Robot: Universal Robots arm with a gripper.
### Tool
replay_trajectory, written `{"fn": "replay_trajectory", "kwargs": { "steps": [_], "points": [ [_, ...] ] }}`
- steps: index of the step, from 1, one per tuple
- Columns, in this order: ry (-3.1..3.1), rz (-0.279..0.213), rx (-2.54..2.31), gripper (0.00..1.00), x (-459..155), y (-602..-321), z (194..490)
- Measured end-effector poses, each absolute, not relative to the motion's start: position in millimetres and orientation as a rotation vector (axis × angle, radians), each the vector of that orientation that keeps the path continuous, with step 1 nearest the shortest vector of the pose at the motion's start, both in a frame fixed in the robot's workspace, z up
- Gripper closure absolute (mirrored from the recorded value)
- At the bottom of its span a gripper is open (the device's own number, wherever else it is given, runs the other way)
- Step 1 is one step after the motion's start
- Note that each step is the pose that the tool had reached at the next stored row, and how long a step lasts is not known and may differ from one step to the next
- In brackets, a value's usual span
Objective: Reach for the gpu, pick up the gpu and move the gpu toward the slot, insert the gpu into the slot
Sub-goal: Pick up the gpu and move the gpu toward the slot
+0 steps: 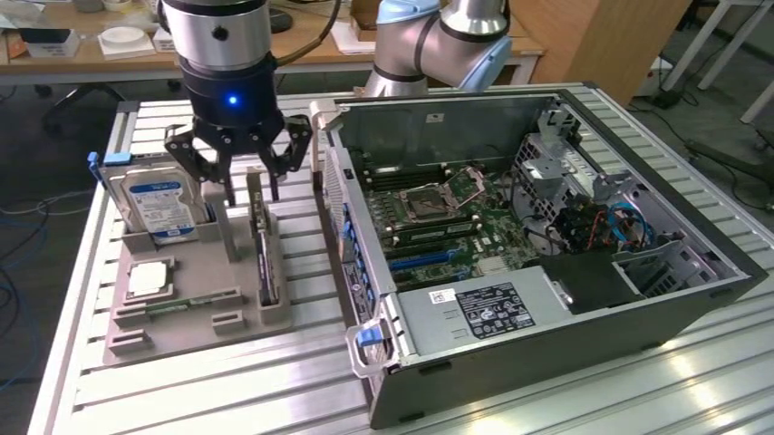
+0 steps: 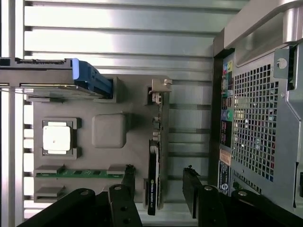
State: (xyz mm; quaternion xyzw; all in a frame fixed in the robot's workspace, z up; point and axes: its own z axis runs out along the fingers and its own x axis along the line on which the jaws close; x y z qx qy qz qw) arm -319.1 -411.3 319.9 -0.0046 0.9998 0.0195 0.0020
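Observation:
The gpu (image 1: 261, 249) stands on edge in a slot of the grey holder (image 1: 206, 272), a green card with a black cooler on one face and a silver bracket at its far end. In the wrist view the gpu (image 2: 156, 156) is seen edge-on. My gripper (image 1: 246, 188) hangs open just over its far end, one finger on each side. In the wrist view the black fingertips (image 2: 128, 176) flank the card with gaps on both sides, and nothing is held. The motherboard's card slots (image 1: 421, 257) lie inside the open computer case (image 1: 677, 272).
On the same holder are a silver blue-labelled hard drive (image 1: 158, 204), a square processor chip (image 1: 148, 276) and a memory stick (image 1: 194, 302). The case wall (image 1: 333, 181) rises close beside the holder. Inside are a power supply (image 1: 484, 308) and cables. All rests on a ribbed aluminium table (image 1: 242, 390).

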Motion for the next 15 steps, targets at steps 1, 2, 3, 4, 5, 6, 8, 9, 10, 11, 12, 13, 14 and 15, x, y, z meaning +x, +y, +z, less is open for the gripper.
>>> {"fn": "replay_trajectory", "kwargs": {
  "steps": [1, 2, 3, 4, 5, 6, 8, 9, 10, 11, 12, 13, 14, 15],
  "points": [
    [3.137, 0.061, -0.014, 0.47, -319, -411, 319],
    [3.137, 0.061, -0.014, 0.47, -318, -411, 318],
    [3.137, 0.061, -0.014, 0.47, -318, -411, 317],
    [3.137, 0.061, -0.014, 0.47, -318, -411, 315],
    [3.137, 0.061, -0.014, 0.47, -318, -411, 314],
    [3.137, 0.061, -0.014, 0.47, -318, -411, 313],
    [3.137, 0.061, -0.014, 0.47, -318, -411, 310],
    [3.137, 0.061, -0.014, 0.47, -318, -411, 308],
    [3.137, 0.061, -0.014, 0.47, -318, -411, 307],
    [3.137, 0.061, -0.014, 0.47, -318, -412, 305],
    [3.137, 0.061, -0.014, 0.47, -318, -412, 303],
    [3.137, 0.061, -0.015, 0.47, -318, -412, 302],
    [3.137, 0.061, -0.015, 0.47, -318, -412, 300],
    [3.137, 0.061, -0.015, 0.47, -318, -412, 298]
  ]
}}
